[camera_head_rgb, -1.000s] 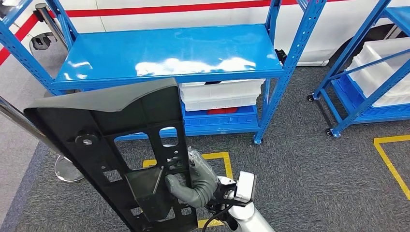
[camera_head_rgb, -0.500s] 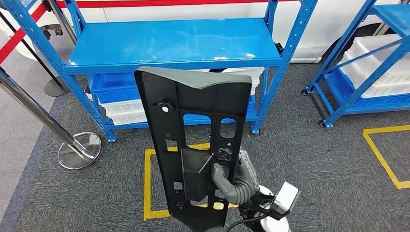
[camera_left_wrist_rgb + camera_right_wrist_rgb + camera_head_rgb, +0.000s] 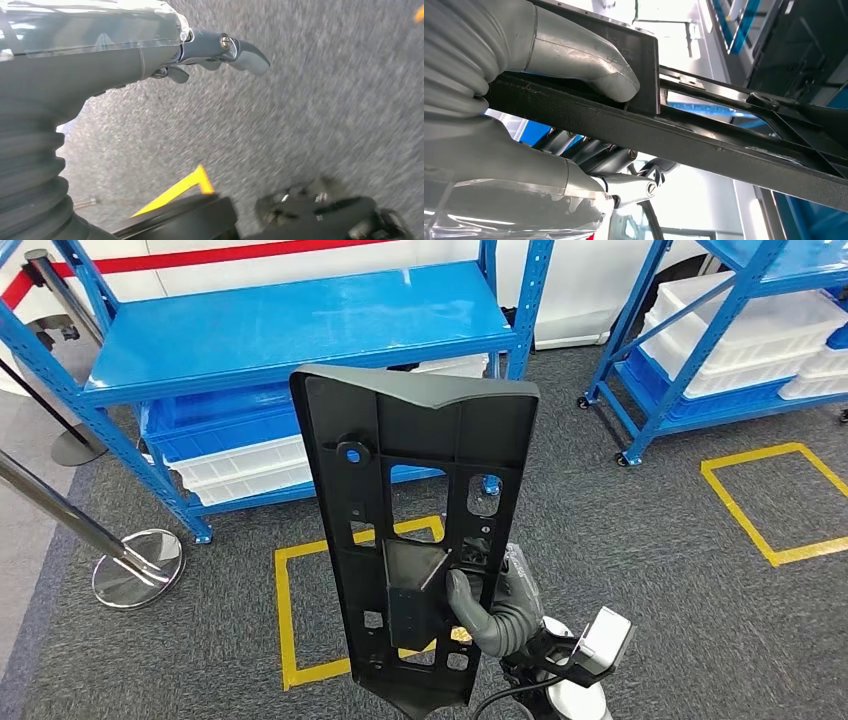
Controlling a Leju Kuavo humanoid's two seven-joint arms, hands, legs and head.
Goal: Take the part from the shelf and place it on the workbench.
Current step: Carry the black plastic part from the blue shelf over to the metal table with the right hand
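Carrying the tall black plastic panel point(image 3: 415, 530) upright in front of its body, the robot is gripping it low down with the right hand point(image 3: 497, 612) alone, thumb pressing the near face beside a raised box and fingers point(image 3: 624, 186) wrapping round behind the frame rail, as the right wrist view shows. That is what is worrying me most: so much of the panel is standing above the grip that it is likely to lever over or twist in the hand if the robot is turning or stepping sharply, and a slip would be dropping it onto the grey carpet point(image 3: 640, 570). The left hand point(image 3: 220, 50) is hanging well above the floor, fingers loosely extended and holding nothing, so it is giving no support.

Taking the panel as my landmark: the blue steel shelf unit point(image 3: 290, 325) is standing just behind it, its top deck bare, with white bins point(image 3: 240, 468) stacked on the lower level. A second blue rack point(image 3: 700, 390) with more white bins is standing behind and to the panel's right. No workbench is showing, so placing is not yet near. A chrome stanchion post point(image 3: 60, 505) with its round base point(image 3: 138, 565) is leaning in to the panel's left, close enough to catch a swinging edge. Yellow floor tape point(image 3: 283, 615) is marking a square under the panel.
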